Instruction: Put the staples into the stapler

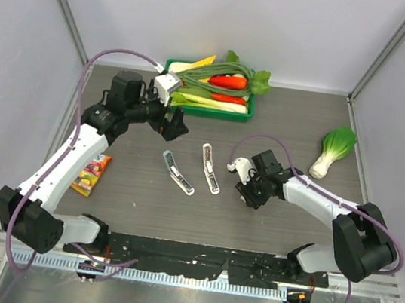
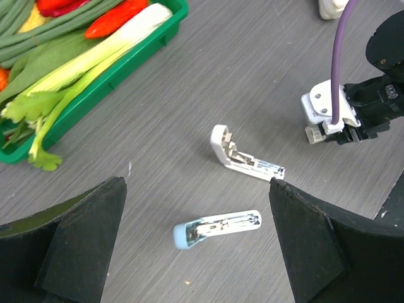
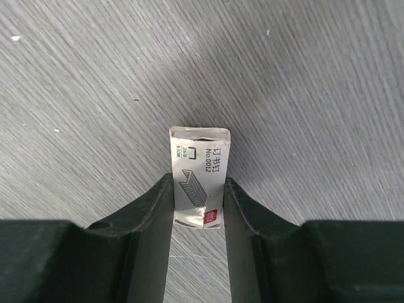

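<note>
The right arm comes in low from the near right corner, bent at the elbow, its wrist turned down towards the middle of the counter [image 1: 299, 120]. The right claw [image 3: 199, 182] is closed on the staples box [image 3: 197, 161]: a finger presses each long side, and the box's printed face looks up at the wrist camera. I cannot tell whether the box rests on the wood or hangs just above it. From overhead the claw [image 1: 248, 193] hides the box.

The left arm rises from the near left corner and stretches along the left edge towards the far edge, its wrist tipped down and inward. The left claw [image 1: 174, 126] gapes wide with nothing between its fingers [image 2: 76, 246], and hovers just in front of the green tray [image 1: 216, 113].

Two opened staplers lie on the middle of the counter, between the two claws. A white one lies nearer the right claw, and a blue-tipped one [image 2: 218, 227] lies beside it, apart from it and touching neither claw.

The tray sits against the far edge, heaped with vegetables. A bok choy [image 1: 334, 150] lies near the right edge, well clear of the arm. A candy bag [image 1: 91, 174] lies by the left edge, beside the left arm's long link. A purple cable [image 1: 261, 139] loops over the right wrist.
</note>
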